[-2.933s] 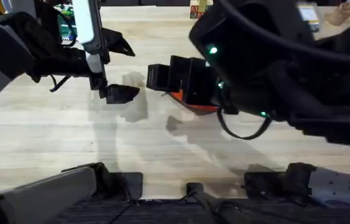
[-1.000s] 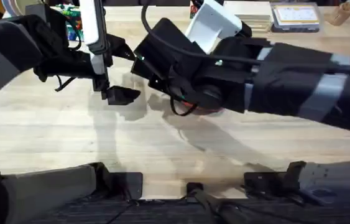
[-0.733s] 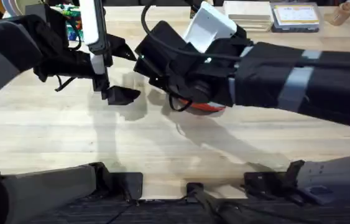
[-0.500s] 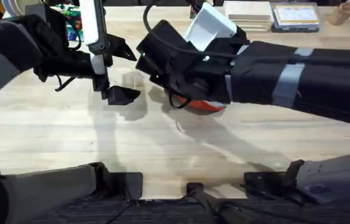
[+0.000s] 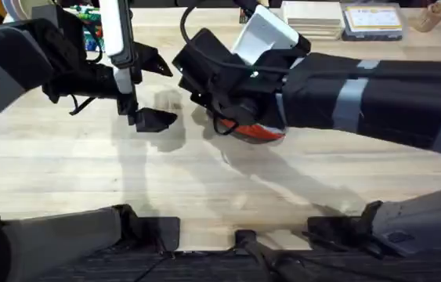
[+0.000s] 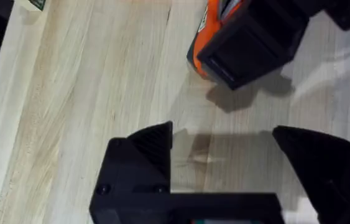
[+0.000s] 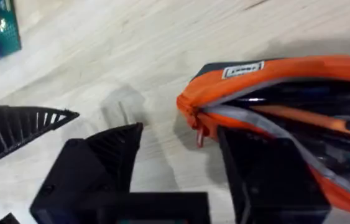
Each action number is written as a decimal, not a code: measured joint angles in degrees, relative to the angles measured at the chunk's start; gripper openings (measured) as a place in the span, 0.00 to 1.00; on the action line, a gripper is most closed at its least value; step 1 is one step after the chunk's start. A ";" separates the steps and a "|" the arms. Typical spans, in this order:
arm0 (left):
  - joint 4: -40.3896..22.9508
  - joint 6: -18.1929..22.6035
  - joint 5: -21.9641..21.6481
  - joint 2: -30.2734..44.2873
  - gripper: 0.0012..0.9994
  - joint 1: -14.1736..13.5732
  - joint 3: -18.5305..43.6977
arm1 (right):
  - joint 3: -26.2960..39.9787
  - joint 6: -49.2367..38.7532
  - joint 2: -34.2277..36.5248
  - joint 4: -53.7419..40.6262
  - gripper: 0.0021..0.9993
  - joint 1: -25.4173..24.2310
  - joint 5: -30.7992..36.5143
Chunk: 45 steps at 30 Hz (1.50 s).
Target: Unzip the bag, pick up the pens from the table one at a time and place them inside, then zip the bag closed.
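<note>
The orange bag (image 5: 261, 134) lies at mid-table, mostly under my right arm. In the right wrist view the bag (image 7: 286, 68) gapes open along its zipper, and an orange pen (image 7: 311, 115) lies inside among dark shapes I cannot make out. My right gripper (image 7: 178, 134) is open at the bag's end, with the zipper pull (image 7: 199, 134) hanging between its fingers and one finger (image 7: 268, 180) over the opening. My left gripper (image 5: 151, 119) hovers open over bare table (image 6: 69, 93), just left of the bag (image 6: 201, 25), holding nothing.
Colourful small items (image 5: 87, 31) sit at the back left. A stack of flat boards (image 5: 314, 16) and a clear box (image 5: 373, 19) stand at the back right. The table's front half is bare wood (image 5: 204, 188).
My right arm came down from close under the camera and reached left to the bag's end, then settled there over the last second. The left arm has stayed still.
</note>
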 joint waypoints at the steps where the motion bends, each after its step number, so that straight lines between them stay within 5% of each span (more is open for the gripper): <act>1: 0.00 0.00 0.00 0.01 0.99 0.00 0.00 | 0.00 0.02 0.00 0.04 0.76 0.00 0.56; 5: 0.00 0.00 0.00 0.00 0.99 0.00 0.00 | 0.00 0.13 0.00 0.04 0.63 -0.04 2.15; 6: 0.00 0.00 0.00 0.00 0.99 0.00 0.00 | 0.00 0.12 0.00 0.03 0.49 -0.04 2.67; 7: 0.00 0.00 0.00 0.00 0.99 0.00 0.00 | 0.01 0.15 0.00 0.04 0.46 -0.04 2.78; 21: 0.00 0.00 0.00 0.00 0.99 0.00 0.00 | 0.00 0.15 0.07 -0.09 0.21 -0.04 3.44; 24: 0.00 0.00 0.00 0.00 0.99 0.00 0.00 | 0.00 0.16 0.07 -0.33 0.05 -0.04 3.46; 45: 0.02 0.00 0.00 0.00 0.99 0.00 0.00 | 0.00 -4.64 -0.07 -0.46 0.03 -0.20 -0.06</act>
